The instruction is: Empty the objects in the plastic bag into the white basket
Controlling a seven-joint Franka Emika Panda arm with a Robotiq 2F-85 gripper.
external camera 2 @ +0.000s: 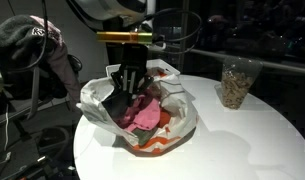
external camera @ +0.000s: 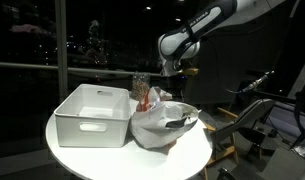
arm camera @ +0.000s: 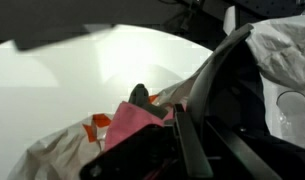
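Note:
The white basket (external camera: pixel 92 115) stands on the round table, left of the plastic bag (external camera: pixel 157 128). The bag (external camera 2: pixel 162 135) lies open and crumpled, its red-orange print showing. Inside it I see a pink piece (external camera 2: pixel 147 117) and something dark, both also in the wrist view, pink piece (arm camera: pixel 127 128). My gripper (external camera 2: pixel 125 97) reaches down into the bag's mouth, in an exterior view (external camera: pixel 172 92) just right of the basket. Its dark fingers (arm camera: pixel 197 135) stand close together, nearly shut. The film and the dark contents hide what is pinched between them.
A clear jar (external camera 2: pixel 237 82) with brownish contents stands on the white table (external camera 2: pixel 262 140), apart from the bag; an exterior view shows the jar (external camera: pixel 140 85) behind the basket. Dark chairs and equipment (external camera: pixel 262 110) surround the table's edge.

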